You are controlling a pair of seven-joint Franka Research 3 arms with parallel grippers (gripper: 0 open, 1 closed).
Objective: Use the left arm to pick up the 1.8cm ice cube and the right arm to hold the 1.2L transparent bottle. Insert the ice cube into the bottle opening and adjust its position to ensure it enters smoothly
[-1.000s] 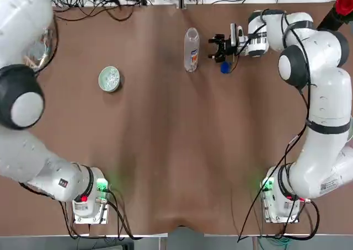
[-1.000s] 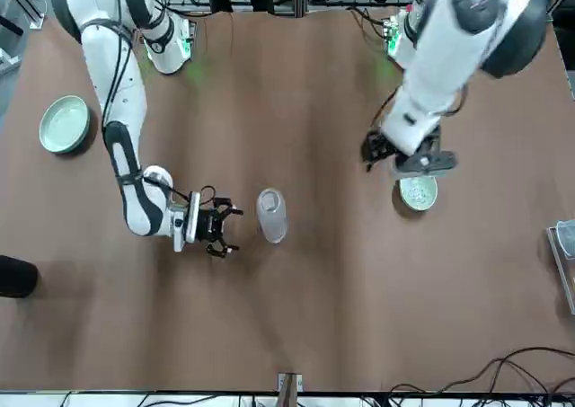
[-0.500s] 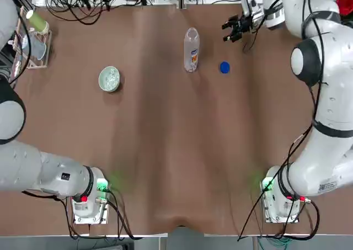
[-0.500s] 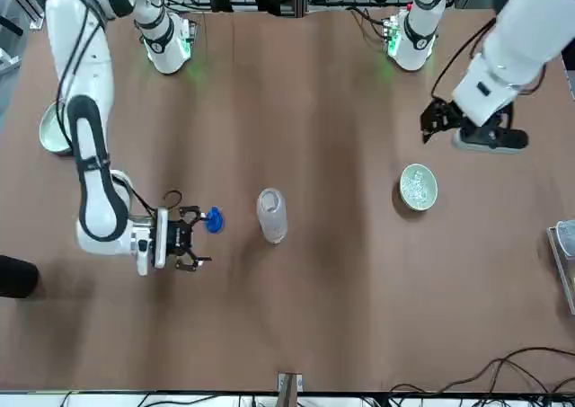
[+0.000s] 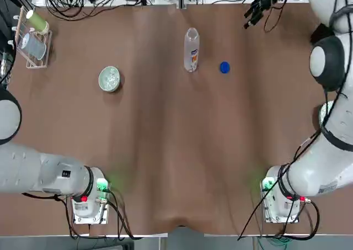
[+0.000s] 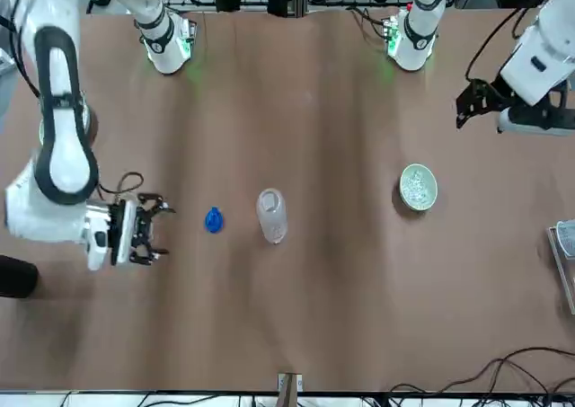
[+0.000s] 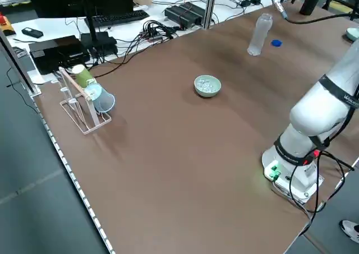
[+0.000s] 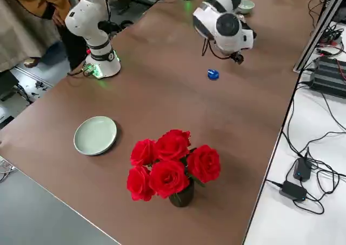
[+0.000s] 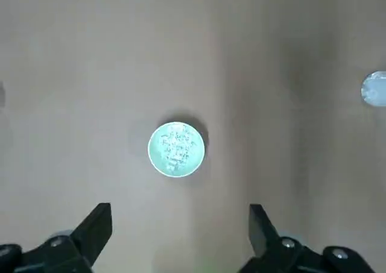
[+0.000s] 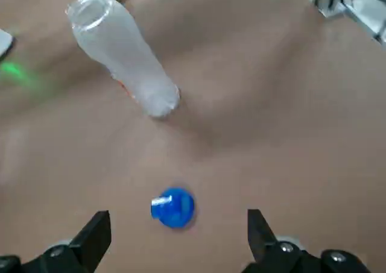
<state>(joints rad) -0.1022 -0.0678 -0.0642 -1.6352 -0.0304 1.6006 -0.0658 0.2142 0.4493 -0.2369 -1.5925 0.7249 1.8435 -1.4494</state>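
Your bottle (image 5: 191, 49) stood upright and uncapped near the far middle of the bench (image 5: 176, 150), long axis vertical, its blue cap (image 5: 224, 67) lying just beside it on the right arm's side. The right end effector (image 5: 257, 8) hung high beyond the cap, at the bench's far edge, fingers spread wide and empty; its wrist camera looked down on cap and bottle together. So the bottle lay inward from it, toward the bench's middle and lower down. You would likely have needed to bring that arm down and across to take the bottle's side.

The ice cubes sat in the pale green bowl (image 5: 109, 78), well left of the bottle; no single cube could be told apart. The left end effector (image 6: 479, 101) hovered high near the bowl, fingers spread and empty, clearly the nearer arm for the cube.
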